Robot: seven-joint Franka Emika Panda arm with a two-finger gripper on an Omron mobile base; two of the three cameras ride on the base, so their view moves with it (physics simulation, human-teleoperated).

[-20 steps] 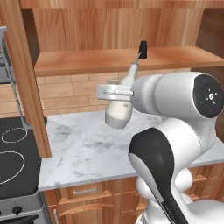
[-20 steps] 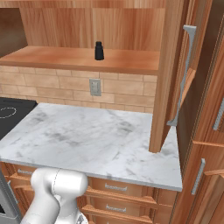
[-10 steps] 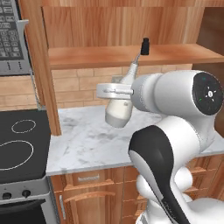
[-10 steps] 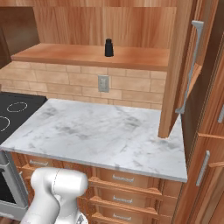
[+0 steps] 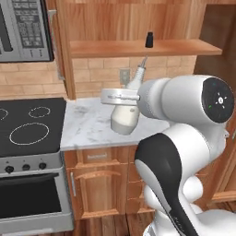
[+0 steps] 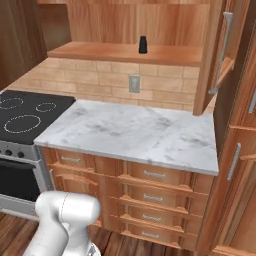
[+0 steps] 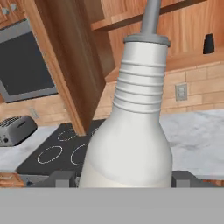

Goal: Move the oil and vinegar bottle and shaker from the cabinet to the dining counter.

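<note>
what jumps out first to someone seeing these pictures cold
The pale oil and vinegar bottle held in the gripper, tilted in mid-air in front of the marble worktop, spout up toward the shelf. Next, the small black shaker standing alone on the cabinet shelf above, and the black stovetop to the left.

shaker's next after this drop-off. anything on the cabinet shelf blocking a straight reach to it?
Nothing visible. The shaker stands alone on the cabinet shelf, with bare wood on both sides and the front open. The gripper is occupied, though: it holds the oil and vinegar bottle in front of the marble worktop.
</note>
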